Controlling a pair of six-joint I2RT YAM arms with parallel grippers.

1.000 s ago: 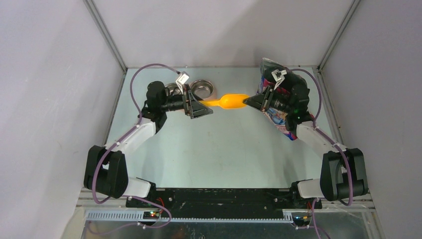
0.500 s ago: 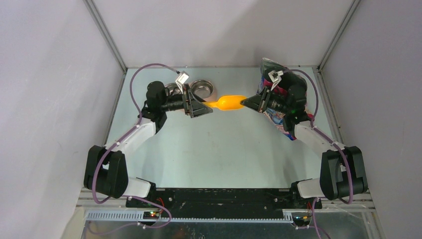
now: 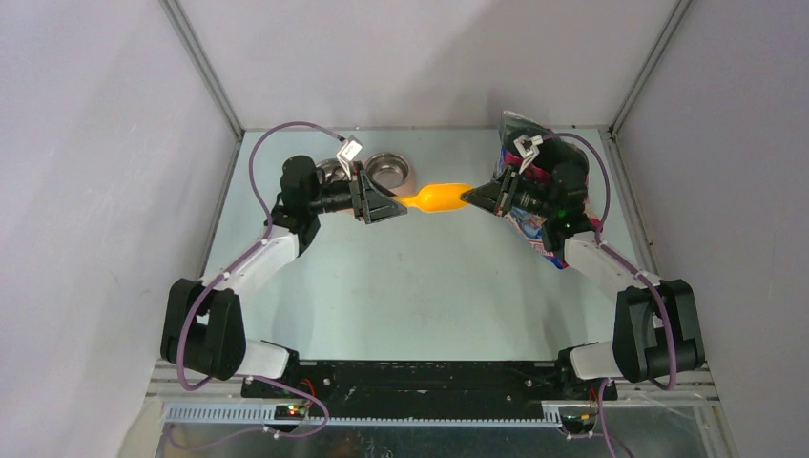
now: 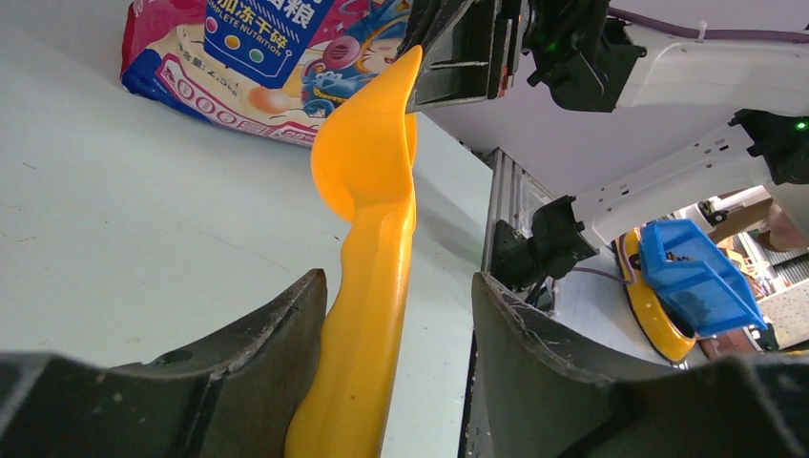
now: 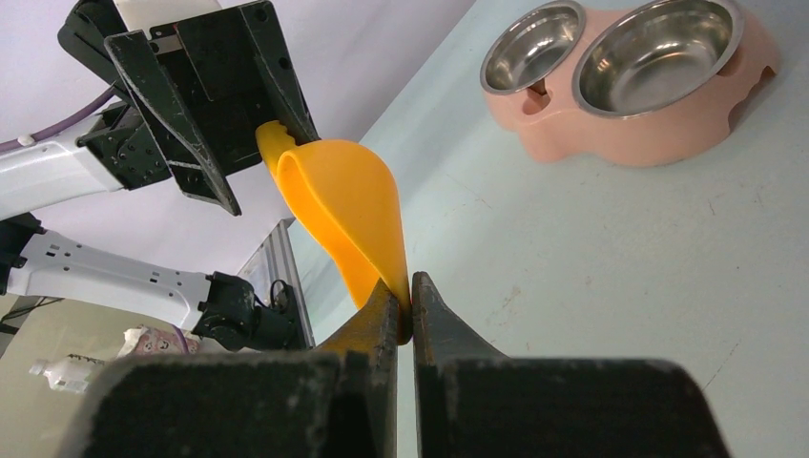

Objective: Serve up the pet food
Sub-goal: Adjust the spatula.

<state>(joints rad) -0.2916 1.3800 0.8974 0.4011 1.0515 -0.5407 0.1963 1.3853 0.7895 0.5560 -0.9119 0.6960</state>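
The yellow scoop [image 3: 439, 197] hangs above the table between both grippers. My right gripper [image 3: 469, 198] is shut on the rim of the scoop's bowl [image 5: 343, 200]; the pinch shows in the right wrist view [image 5: 401, 286]. My left gripper [image 3: 393, 205] is open, and the scoop's handle [image 4: 367, 315] lies between its jaws against one finger, with a gap to the other. The scoop is empty. The cat food bag [image 3: 539, 239] lies under the right arm and also shows in the left wrist view [image 4: 248, 57]. No kibble is visible.
The pink twin-bowl feeder [image 3: 408, 183] with two empty steel bowls stands at the back, behind the left gripper; it also shows in the right wrist view [image 5: 668, 143]. Walls enclose the table on three sides.
My right gripper has carried the scoop a little to the left, so the handle now sits deeper between the open left jaws. The left arm has barely moved.
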